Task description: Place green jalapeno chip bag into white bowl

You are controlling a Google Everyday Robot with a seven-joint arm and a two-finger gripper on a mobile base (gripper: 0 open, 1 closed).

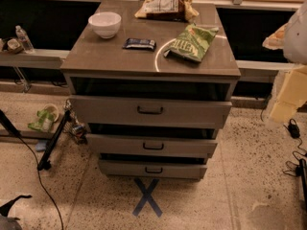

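The green jalapeno chip bag (192, 42) lies flat on the right side of the grey cabinet top (110, 56). The white bowl (105, 24) stands at the top's back left, upright and empty as far as I can see. My arm comes in at the right edge of the view, and its pale gripper (287, 99) hangs beside the cabinet's right side, higher than the top and well to the right of the bag. It holds nothing that I can see.
A brown-and-yellow bag (165, 6) lies at the back of the top. A dark blue snack bar (139, 44) lies between bowl and green bag. Three drawers (151, 111) stand partly pulled out. A blue X (147, 197) marks the floor; cables (295, 128) lie right.
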